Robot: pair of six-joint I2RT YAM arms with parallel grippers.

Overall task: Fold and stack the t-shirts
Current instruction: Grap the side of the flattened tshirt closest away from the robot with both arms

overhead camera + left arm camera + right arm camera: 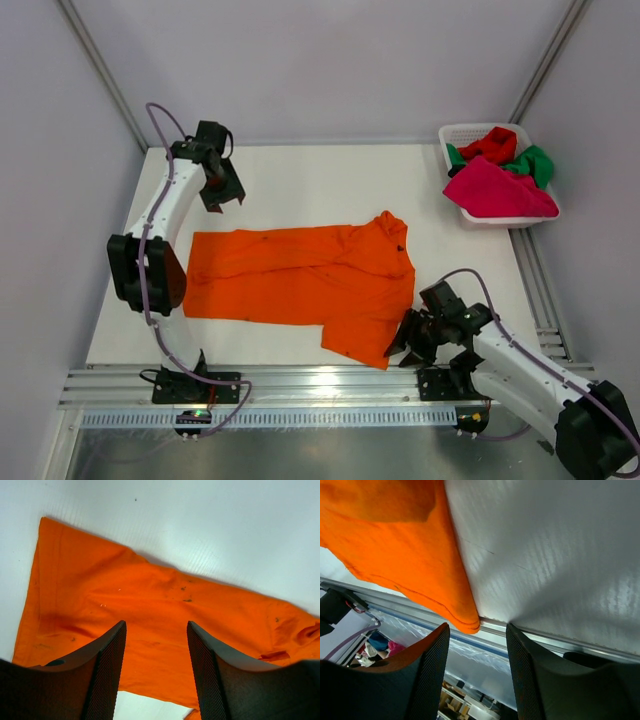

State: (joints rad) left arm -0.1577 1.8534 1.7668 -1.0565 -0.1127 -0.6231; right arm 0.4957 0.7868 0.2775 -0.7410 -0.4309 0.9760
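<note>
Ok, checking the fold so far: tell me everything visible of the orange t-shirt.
The bright orange soft cloth short-sleeved t-shirt lies spread and wrinkled on the white table, sideways, hem toward the left arm. Its far sleeve is crumpled; its near sleeve reaches the table's near edge, beside the open right tool.

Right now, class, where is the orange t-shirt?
In the top view the orange t-shirt lies spread across the middle of the table, the left end effector near its far-left corner, the right end effector at its near-right edge.

The top camera looks down on the whole surface (320, 185) from behind me. My wrist cameras look closely at its orange t-shirt (300, 275).
</note>
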